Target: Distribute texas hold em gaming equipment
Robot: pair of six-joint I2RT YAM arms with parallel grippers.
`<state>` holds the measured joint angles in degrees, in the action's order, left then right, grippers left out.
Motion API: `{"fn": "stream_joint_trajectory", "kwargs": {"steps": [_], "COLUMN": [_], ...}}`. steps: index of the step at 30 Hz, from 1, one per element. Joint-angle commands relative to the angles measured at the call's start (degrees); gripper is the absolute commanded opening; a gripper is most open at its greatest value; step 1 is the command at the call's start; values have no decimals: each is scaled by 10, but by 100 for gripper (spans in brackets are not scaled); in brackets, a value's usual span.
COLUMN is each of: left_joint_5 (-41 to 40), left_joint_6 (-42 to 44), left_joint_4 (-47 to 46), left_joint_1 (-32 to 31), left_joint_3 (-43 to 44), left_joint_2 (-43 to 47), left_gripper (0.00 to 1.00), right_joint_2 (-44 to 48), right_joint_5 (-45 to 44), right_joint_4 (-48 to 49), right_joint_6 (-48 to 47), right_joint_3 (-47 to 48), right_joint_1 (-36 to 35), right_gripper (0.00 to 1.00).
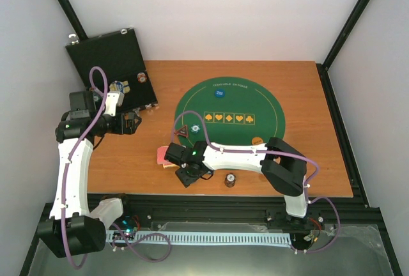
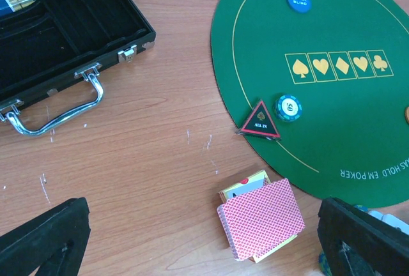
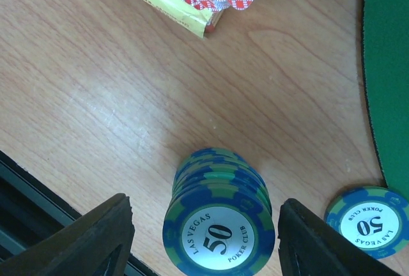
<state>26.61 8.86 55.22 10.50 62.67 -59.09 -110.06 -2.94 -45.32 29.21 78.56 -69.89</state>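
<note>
In the right wrist view a stack of blue-green "50" poker chips (image 3: 219,222) stands on the wood between the fingers of my right gripper (image 3: 206,207). The jaws are open, with a gap on each side of the stack. One more chip (image 3: 367,220) lies flat to its right. The red-backed playing cards (image 2: 262,218) rest on their yellow box near the mat's edge. A dark triangular button (image 2: 261,121), a teal chip (image 2: 289,107), a blue button (image 2: 299,0) and an orange button (image 1: 257,140) lie on the green mat (image 2: 345,129). My left gripper (image 1: 131,122) hovers wide open and empty.
An open black case (image 1: 112,62) with a metal handle (image 2: 61,107) sits at the far left of the table. A separate dark chip stack (image 1: 229,179) stands near the front edge. My right gripper (image 1: 192,175) works close to that edge and the black rail.
</note>
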Motion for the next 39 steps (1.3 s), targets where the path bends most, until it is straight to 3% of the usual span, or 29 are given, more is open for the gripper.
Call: {"fn": "stream_joint_trajectory", "kwargs": {"steps": [1,23,29,39], "left_joint_5": [3,-1,-2,2], "left_joint_6": [3,7,7,5], "left_joint_4": [7,8,9,8], "left_joint_1": [3,3,4,3], "left_joint_3": [27,26,29,26], "left_joint_2": [3,8,7,6], "left_gripper": [100,100,100,100], "right_joint_2": [6,4,9,30], "right_joint_5": [-4,-9,-21,-32], "right_joint_4": [9,17,-1,-46], "right_joint_6": [4,6,1,-10], "right_joint_3": [-10,-22,-8,45], "right_joint_1": [-2,-1,2,1], "right_gripper": [59,42,33,31]}}
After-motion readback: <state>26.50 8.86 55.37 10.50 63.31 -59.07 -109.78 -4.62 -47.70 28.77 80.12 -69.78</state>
